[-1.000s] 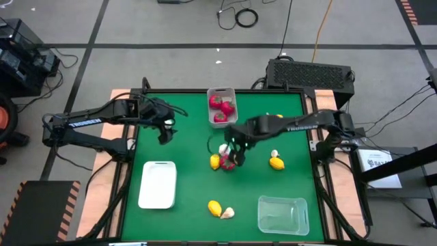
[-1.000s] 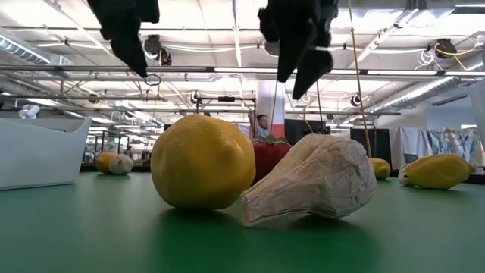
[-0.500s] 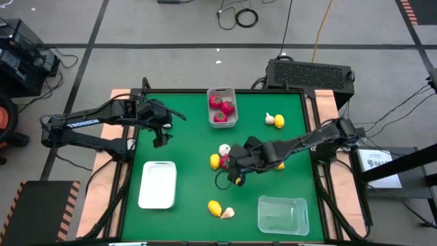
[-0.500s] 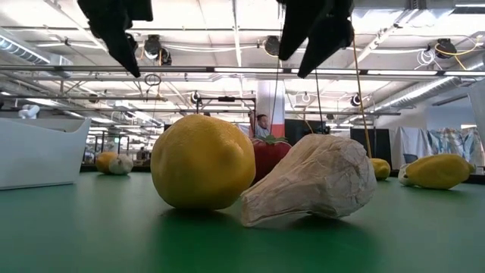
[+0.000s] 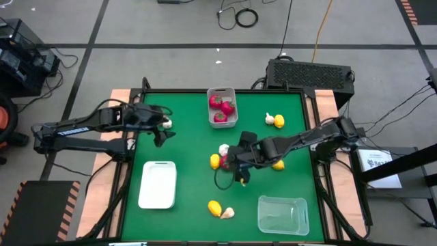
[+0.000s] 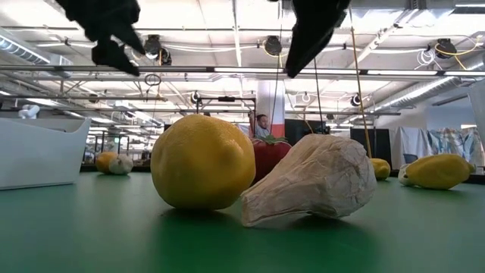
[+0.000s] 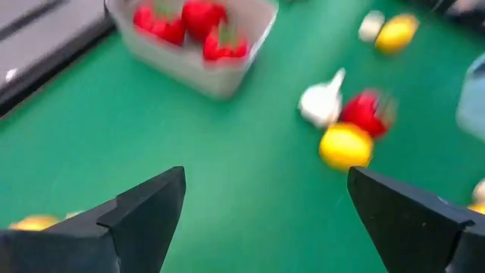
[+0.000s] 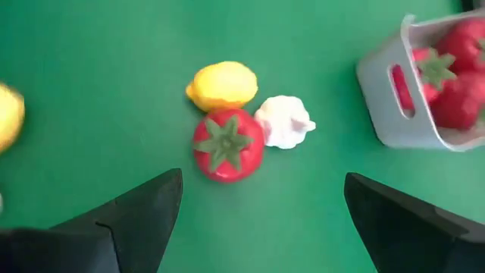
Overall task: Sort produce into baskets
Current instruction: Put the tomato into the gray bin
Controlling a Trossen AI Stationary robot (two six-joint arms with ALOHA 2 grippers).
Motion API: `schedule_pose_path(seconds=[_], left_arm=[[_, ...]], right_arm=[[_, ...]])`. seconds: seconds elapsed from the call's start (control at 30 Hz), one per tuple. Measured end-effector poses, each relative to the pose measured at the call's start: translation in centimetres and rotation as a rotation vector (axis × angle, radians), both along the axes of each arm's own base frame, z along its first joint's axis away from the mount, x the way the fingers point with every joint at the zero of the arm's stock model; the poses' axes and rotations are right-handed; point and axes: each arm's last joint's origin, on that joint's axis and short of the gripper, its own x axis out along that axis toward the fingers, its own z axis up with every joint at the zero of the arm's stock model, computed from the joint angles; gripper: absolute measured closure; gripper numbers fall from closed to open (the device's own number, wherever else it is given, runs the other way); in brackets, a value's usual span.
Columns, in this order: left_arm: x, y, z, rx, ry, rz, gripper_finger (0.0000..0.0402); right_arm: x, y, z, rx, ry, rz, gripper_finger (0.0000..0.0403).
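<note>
Now, at the left edge of the table, our left gripper (image 5: 161,130) hangs with fingers spread wide and empty, just beyond the shallow white tray (image 5: 158,184). At the far middle sits the grey-white bin (image 5: 222,107), holding three red pieces. Near the centre a lemon (image 5: 215,161), a tomato (image 8: 227,144) and a garlic bulb (image 5: 224,149) touch, our right gripper (image 5: 240,166) open just beside them. The clear tub (image 5: 283,214) lies near right.

Bin (image 5: 222,107) at table's far edge holds tomatoes (image 5: 220,104); tray (image 5: 158,184) near left, tub (image 5: 283,214) near right; lemon (image 5: 215,161), garlic (image 5: 224,149), tomato (image 5: 225,161) clustered mid-table.
</note>
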Motion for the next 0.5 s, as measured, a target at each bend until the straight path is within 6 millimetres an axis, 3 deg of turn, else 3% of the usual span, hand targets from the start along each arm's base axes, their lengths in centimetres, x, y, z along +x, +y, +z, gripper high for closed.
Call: schedule_pose_path(seconds=[0.2,0.5], left_arm=[[0.9,0.2,1.0,0.002,-0.144,0.023,0.0027],[1.1,0.3,1.2,0.032,-0.161,0.052,0.0027]], right_arm=[[0.7,-2.4,-0.4,0.013,0.017,0.141,0.0046],[-0.6,-4.8,-4.3,0.150,-0.131,0.205,0.0046]])
